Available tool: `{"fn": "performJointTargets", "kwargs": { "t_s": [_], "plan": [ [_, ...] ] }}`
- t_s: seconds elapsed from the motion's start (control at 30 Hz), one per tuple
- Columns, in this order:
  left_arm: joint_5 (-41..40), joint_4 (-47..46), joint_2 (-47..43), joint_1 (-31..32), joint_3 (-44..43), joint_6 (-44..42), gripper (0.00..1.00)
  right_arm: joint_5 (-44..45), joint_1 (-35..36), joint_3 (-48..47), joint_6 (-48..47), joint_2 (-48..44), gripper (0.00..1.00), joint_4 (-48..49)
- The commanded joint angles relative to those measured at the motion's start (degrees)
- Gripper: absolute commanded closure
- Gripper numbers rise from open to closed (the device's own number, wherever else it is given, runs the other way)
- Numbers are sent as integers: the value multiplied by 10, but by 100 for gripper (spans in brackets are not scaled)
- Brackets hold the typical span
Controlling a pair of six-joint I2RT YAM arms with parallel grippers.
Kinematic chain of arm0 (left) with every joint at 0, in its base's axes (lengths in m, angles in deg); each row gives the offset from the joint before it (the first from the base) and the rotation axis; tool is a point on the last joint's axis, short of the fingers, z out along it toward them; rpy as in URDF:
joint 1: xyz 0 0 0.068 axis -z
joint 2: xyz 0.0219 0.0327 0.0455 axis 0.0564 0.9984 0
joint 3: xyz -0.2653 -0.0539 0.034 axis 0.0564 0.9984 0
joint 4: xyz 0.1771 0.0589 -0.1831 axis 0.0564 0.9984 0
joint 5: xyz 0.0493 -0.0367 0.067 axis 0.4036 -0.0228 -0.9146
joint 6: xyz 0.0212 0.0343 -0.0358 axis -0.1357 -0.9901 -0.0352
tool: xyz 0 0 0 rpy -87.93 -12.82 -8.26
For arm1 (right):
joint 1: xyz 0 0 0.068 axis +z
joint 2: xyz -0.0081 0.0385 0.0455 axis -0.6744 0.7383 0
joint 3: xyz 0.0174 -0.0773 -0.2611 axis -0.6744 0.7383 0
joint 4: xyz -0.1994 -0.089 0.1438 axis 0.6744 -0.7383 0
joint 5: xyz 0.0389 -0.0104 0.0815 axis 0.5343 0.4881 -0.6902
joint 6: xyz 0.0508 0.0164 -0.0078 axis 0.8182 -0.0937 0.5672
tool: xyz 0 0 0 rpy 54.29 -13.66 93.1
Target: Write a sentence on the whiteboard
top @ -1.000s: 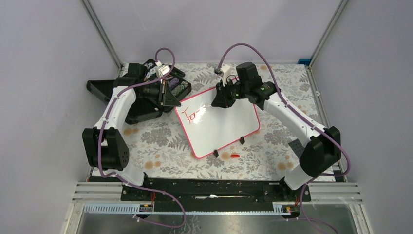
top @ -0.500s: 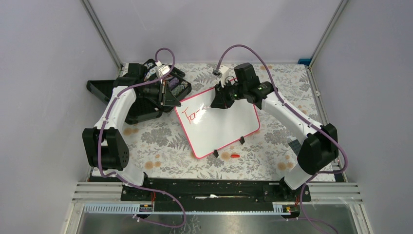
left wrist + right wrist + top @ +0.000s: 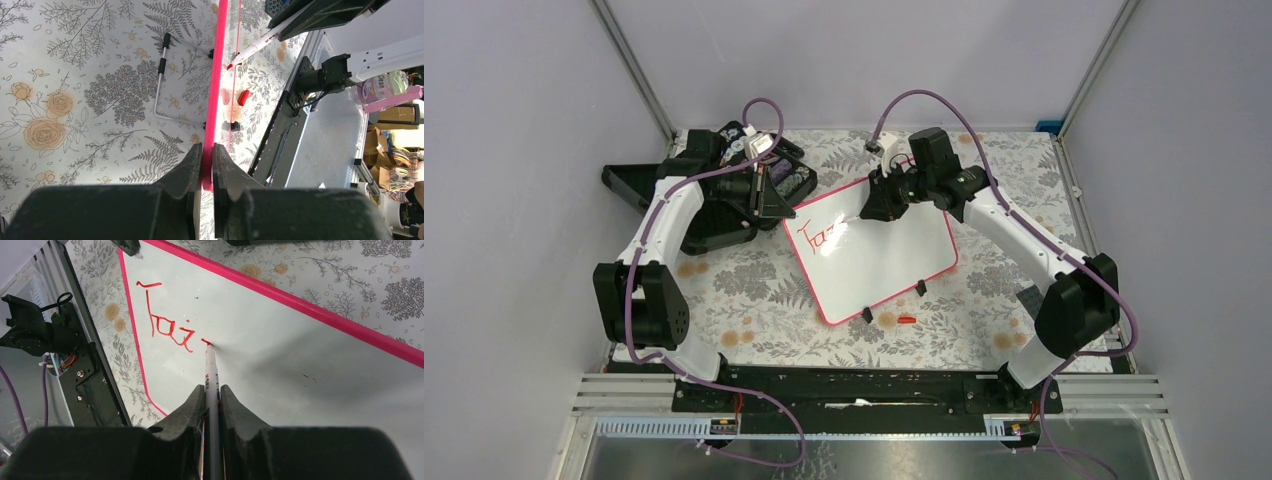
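Floral surface carries the whiteboard centrally, the left gripper clamped on its pink rim, while the right gripper, clenched on the red marker, has lengthened the red lettering since a second ago, leaving the sentence barely begun.

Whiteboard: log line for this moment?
left gripper shut on whiteboard rim | right gripper shut on marker, tip on whiteboard | red writing begun, sentence unfinished

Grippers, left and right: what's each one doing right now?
Left gripper: shut on the whiteboard rim.
Right gripper: shut on the marker, tip touching the whiteboard.
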Motion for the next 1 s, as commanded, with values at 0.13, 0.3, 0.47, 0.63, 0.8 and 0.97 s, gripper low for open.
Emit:
{"fn": "performJointTargets", "kwargs": {
  "t_s": [0.13,0.3,0.47,0.63,0.8,0.97],
  "plan": [
    [-5,-2,-1,6,2,-2,100,0,-13,-18,-12,-18,100,-1],
    [-5,-2,-4,7,2,-4,100,-22,-10,-27,-8,-29,100,3],
    [-5,-2,-2,8,1,-3,100,-26,-9,-40,-1,-20,100,7],
    [-6,-2,-4,8,1,-3,100,-23,-8,-50,-1,-5,100,10],
    [-6,-2,-4,8,2,-3,100,-17,-7,-55,-3,7,100,13],
    [-7,-2,-2,8,3,-3,100,-11,-7,-54,-11,15,100,12]
  ]
}}
